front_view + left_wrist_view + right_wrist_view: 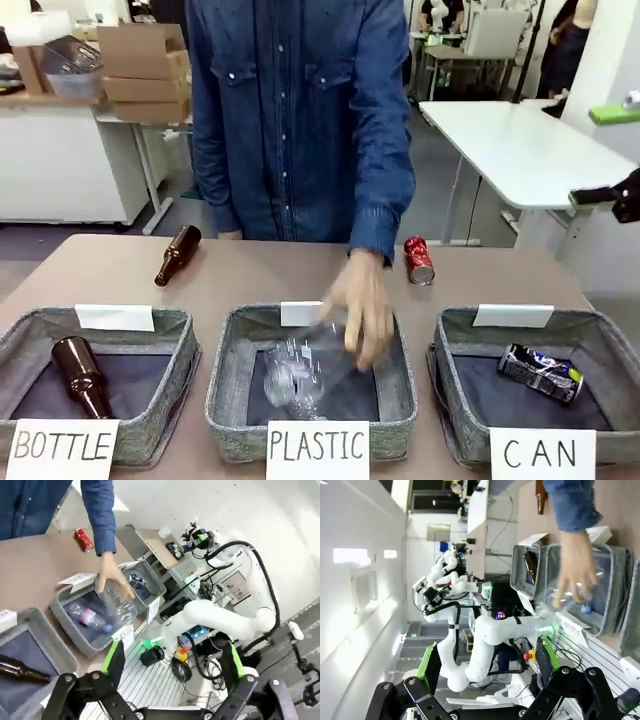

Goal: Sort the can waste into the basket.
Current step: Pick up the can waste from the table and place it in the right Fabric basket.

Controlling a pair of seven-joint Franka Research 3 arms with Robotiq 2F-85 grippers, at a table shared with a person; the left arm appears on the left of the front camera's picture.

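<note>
Can waste, red: shiny dented red drink can (419,260) lies on the brown tabletop (280,275), far side, right of the person's sleeve and outside every basket!
Can waste, dark: dented blue-black drink can with yellow-green marks (540,372) is lying on the dark floor of the grey woven-fabric basket (452,400) signed "CAN", the rightmost of three.
Person's hand: blurred hand (362,305) is over the middle grey basket signed "PLASTIC" (228,400), right at a clear plastic bottle (300,375) in it. I cannot tell whether they touch.
Brown glass bottles: one bottle (177,255) lies on the tabletop at far left, and another (80,375) sits in the left grey basket signed "BOTTLE" (170,330).
Left jaws: spread wide, nothing between them, well back from the baskets.
Right jaws: spread wide too, with nothing held.
</note>
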